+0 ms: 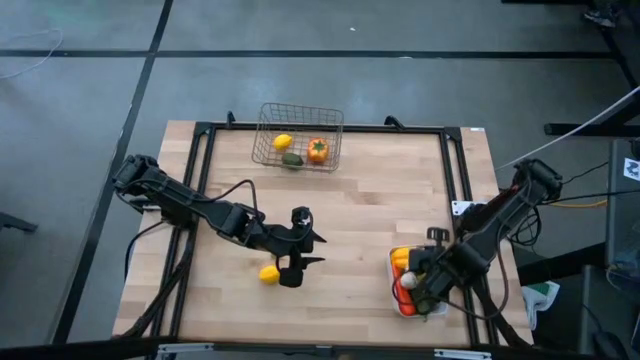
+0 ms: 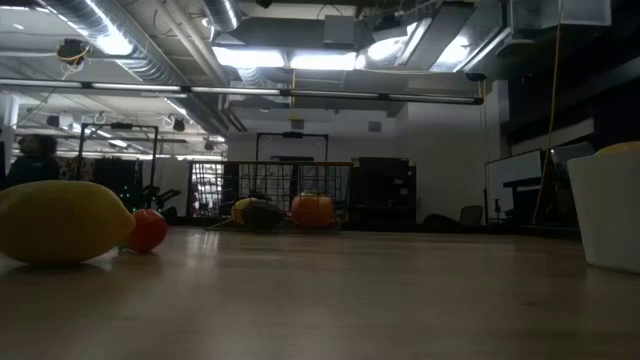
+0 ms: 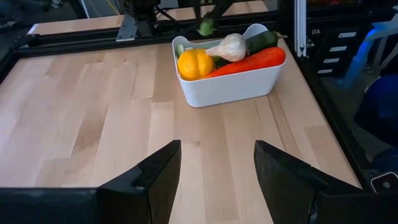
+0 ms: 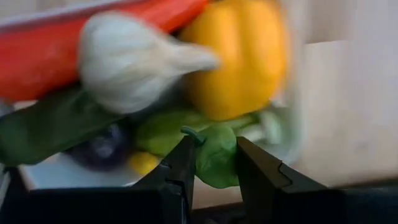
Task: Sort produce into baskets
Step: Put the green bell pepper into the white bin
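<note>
Two sets of jaws are in view, and I start with the right jaws (image 4: pixel 211 163). On my right wrist feed they are clenched on a small green pepper, held just over the white tray (image 3: pixel 230 87). Below that piece I see the tray's contents: white garlic (image 4: pixel 127 59), yellow pepper (image 4: pixel 239 53), an orange carrot (image 4: pixel 37 59), a green cucumber (image 4: pixel 50 127) and a dark purple piece that may be the eggplant (image 4: pixel 102 149). From overhead, the right arm reaches in from the counter's right edge and its jaws hang over the tray's far half.

The left jaws (image 3: pixel 214 174) stand released with nothing between the fingers (image 3: pixel 155 177); bare counter (image 3: pixel 93 124) shows through the gap. From overhead they sit near the counter's middle, toward the front, and point across at the white tray. One yellow lemon (image 1: pixel 269 273) lies on the counter just beside them, on their left side, apart from the fingers. On the low feed a small red round piece (image 2: pixel 147 230) lies just beside this lemon.

At the counter's far edge stands the wire mesh basket (image 1: pixel 300 124). It holds a second lemon (image 1: pixel 282 142), an orange tomato (image 1: pixel 317 151) and a dark green piece (image 1: pixel 292 160).
</note>
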